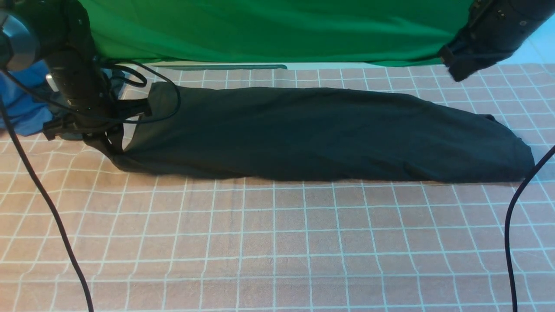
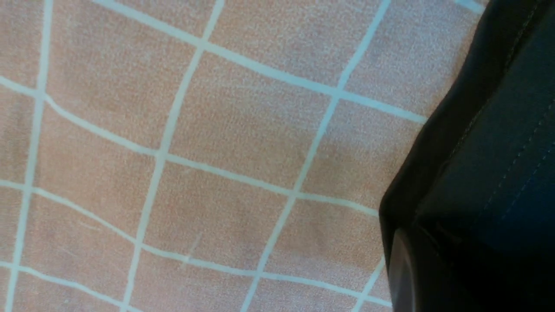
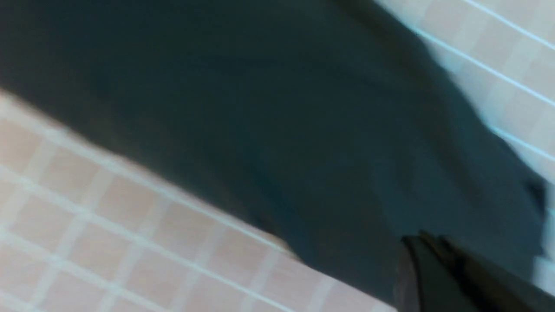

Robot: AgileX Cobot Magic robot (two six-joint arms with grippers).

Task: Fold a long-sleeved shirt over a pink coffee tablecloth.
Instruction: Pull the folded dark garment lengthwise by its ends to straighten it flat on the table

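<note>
place: robot lab | cues: green backdrop cloth, gridded pink tablecloth, trailing cables

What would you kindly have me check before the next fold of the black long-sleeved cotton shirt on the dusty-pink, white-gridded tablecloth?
1. The left gripper is shut on the left end of the shirt: ok.
2. The right gripper is raised clear of the shirt: ok.
3. The right gripper is open for a grasp: not yet.
4. The shirt lies as one long band on the tablecloth: ok.
5. The thin black cable is clear of the shirt's right end: cannot tell.
</note>
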